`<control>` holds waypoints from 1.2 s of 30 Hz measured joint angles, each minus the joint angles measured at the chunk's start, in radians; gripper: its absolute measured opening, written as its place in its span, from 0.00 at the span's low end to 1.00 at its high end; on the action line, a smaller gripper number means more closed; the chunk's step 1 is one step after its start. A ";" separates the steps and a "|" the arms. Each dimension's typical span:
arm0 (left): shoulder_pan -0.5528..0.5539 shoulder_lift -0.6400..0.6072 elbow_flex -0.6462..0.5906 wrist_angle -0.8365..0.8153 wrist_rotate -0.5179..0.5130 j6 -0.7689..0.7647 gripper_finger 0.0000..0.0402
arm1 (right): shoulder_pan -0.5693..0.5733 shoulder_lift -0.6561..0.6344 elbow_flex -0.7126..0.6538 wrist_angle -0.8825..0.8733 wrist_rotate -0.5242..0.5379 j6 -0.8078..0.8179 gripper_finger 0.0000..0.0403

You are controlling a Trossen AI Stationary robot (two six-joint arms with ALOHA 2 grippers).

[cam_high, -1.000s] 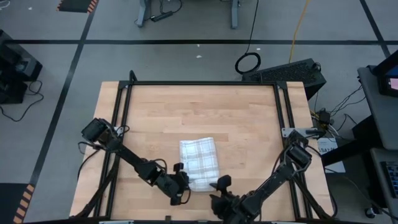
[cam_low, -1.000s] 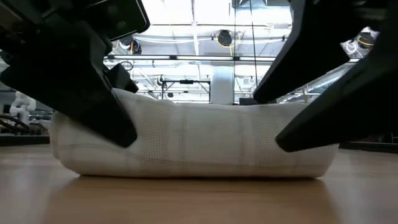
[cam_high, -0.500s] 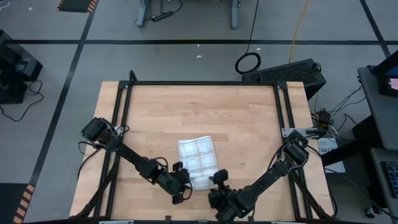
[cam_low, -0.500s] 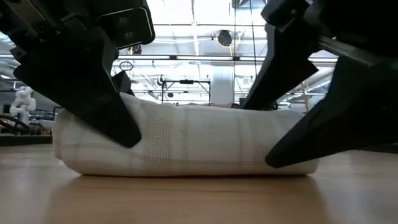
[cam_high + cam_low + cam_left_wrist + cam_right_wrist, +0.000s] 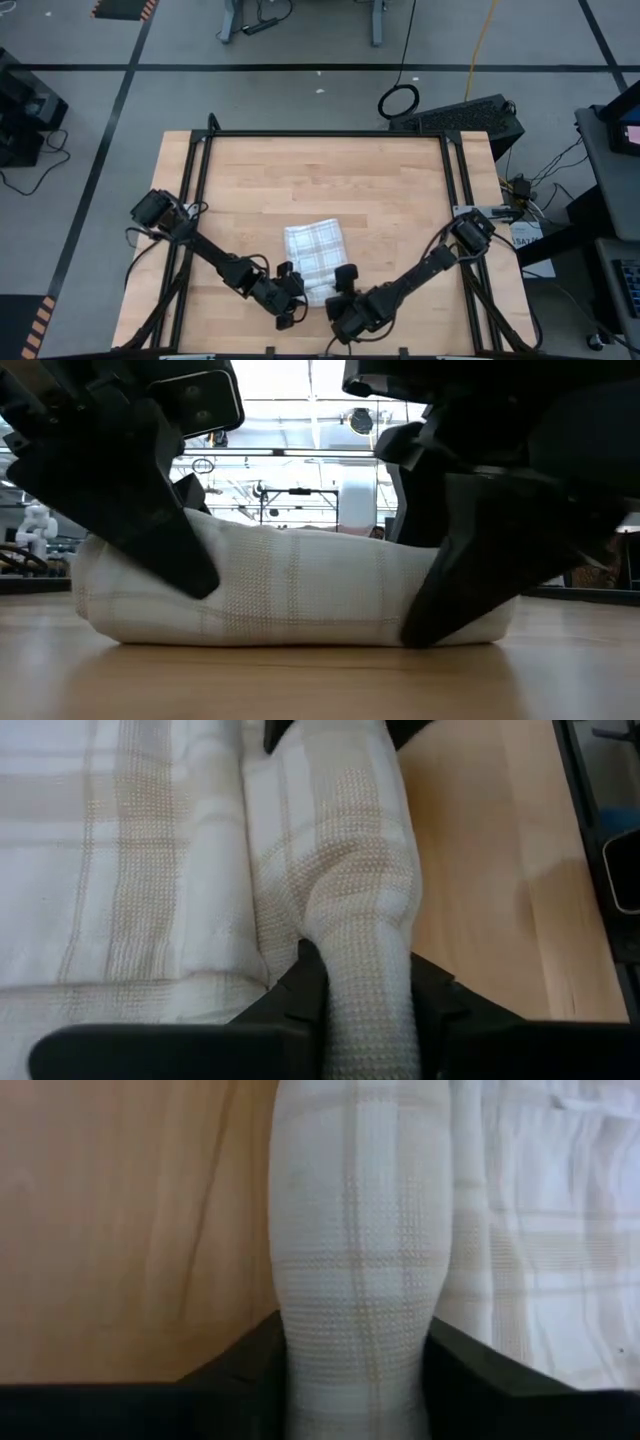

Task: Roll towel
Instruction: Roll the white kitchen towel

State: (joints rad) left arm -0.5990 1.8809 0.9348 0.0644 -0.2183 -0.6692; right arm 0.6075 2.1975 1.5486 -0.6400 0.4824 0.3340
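The towel (image 5: 313,252), white with a grey-tan plaid grid, lies on the wooden table (image 5: 400,190) near its near edge. Its near part is rolled into a thick roll (image 5: 290,595). The far part (image 5: 120,850) lies flat on the wood. My left gripper (image 5: 287,296) is shut on the roll's left end. My right gripper (image 5: 343,290) is shut on its right end. In the low view the dark fingers cover both ends of the roll. My left gripper pinches the roll's left end (image 5: 365,970) between its two fingers (image 5: 300,990), slanting down from the near left, and the cloth is squeezed narrower there. The roll rests on the table. My right gripper has the roll's right end (image 5: 355,1320) between its two fingers (image 5: 455,1365), one on each side, slanting down from the near right. The fingers lie across the roll. The roll's underside stays on the table (image 5: 460,642).
Bare wood lies beyond the towel toward the far edge and to both sides. A black frame (image 5: 325,134) runs along the table's far and side edges. Both arms reach in from the left and right sides of the table.
My right gripper has swung toward the table's left along the near edge onto the roll's right end, and its fingers have closed in on the cloth. The roll has been pushed slightly toward the left. My left gripper has kept its hold in place.
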 joint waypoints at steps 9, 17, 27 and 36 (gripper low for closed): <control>-0.054 -0.050 -0.005 -0.070 -0.017 0.046 0.49 | -0.024 0.001 0.002 0.048 -0.042 -0.003 0.25; -0.140 -0.213 -0.005 -0.242 -0.131 0.033 0.66 | -0.047 0.000 0.002 0.078 -0.144 0.060 0.26; -0.309 -0.169 -0.004 -0.206 -0.506 0.108 0.66 | -0.069 0.002 0.000 0.163 -0.294 0.153 0.27; -0.348 -0.014 -0.003 0.070 -0.530 0.353 0.66 | -0.080 0.002 0.000 0.218 -0.352 0.253 0.27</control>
State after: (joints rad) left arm -0.9470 1.8665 0.9321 0.1341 -0.7483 -0.3163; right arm 0.5274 2.1998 1.5482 -0.4217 0.1300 0.5866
